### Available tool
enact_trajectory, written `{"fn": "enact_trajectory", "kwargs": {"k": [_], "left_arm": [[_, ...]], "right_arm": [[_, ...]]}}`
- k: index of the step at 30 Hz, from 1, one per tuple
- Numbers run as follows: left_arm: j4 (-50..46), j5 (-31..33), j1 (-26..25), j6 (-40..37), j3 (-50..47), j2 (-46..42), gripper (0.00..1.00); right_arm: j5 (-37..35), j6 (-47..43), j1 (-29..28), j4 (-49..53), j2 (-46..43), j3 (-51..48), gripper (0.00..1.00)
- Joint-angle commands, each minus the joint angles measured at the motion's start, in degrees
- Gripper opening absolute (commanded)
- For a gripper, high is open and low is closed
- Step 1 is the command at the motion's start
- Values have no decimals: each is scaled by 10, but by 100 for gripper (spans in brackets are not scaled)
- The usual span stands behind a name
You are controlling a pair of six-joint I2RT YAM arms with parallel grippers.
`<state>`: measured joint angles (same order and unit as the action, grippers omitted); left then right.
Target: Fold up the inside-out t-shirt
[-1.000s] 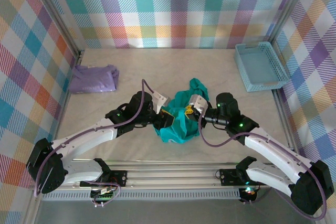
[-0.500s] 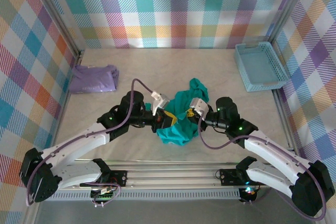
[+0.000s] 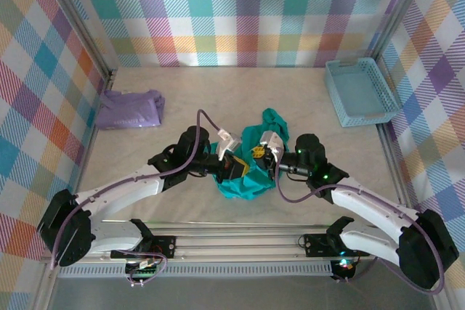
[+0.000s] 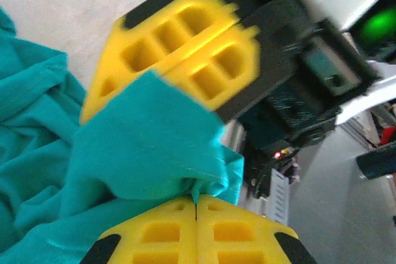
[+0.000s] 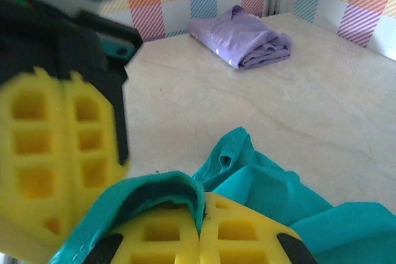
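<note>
Two pinches on one crumpled t-shirt (image 3: 243, 185), heaped mid-frame on the tabletop (image 3: 218, 99). Left gripper (image 3: 240, 168) clamped on a teal fold at the heap's left; right gripper (image 3: 259, 153) clamped on fabric just up and right, close beside it. Lavender garment (image 3: 131, 109) upper left, basket (image 3: 370, 117) upper right.

The left gripper (image 3: 241, 168) and right gripper (image 3: 259, 154) crowd each other over the bunched t-shirt (image 3: 247, 186) mid-table; bare tabletop (image 3: 218, 92) lies open beyond, between the lavender garment (image 3: 131, 109) and blue basket (image 3: 360, 92).
</note>
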<state>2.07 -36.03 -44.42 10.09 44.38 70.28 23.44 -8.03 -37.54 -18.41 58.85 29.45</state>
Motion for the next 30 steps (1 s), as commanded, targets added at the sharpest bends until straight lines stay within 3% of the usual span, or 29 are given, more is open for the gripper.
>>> {"fn": "enact_trajectory", "kwargs": {"k": [1, 4, 9, 13, 16, 21, 26, 30], "left_arm": [[-5, 93, 4, 4, -1, 0, 13], [-52, 178, 4, -13, 6, -11, 28], [-92, 272, 0, -23, -7, -48, 45], [-122, 357, -14, -23, -25, -98, 53], [-122, 376, -20, -5, -42, -140, 57], [-129, 380, -50, 32, -21, -161, 59], [-129, 379, -67, 58, 18, -98, 52], [-155, 425, -66, 89, 43, -50, 49]], "right_arm": [[10, 42, -3, -57, -1, -1, 0], [-7, 65, -3, -47, 3, 8, 0], [-60, 138, -13, 5, 30, 55, 0], [-105, 192, -28, 82, 65, 113, 0], [-133, 226, -40, 133, 96, 154, 0], [-147, 274, -46, 191, 140, 203, 0], [-138, 292, -48, 200, 160, 225, 0], [-143, 290, -48, 214, 161, 235, 0]]}}
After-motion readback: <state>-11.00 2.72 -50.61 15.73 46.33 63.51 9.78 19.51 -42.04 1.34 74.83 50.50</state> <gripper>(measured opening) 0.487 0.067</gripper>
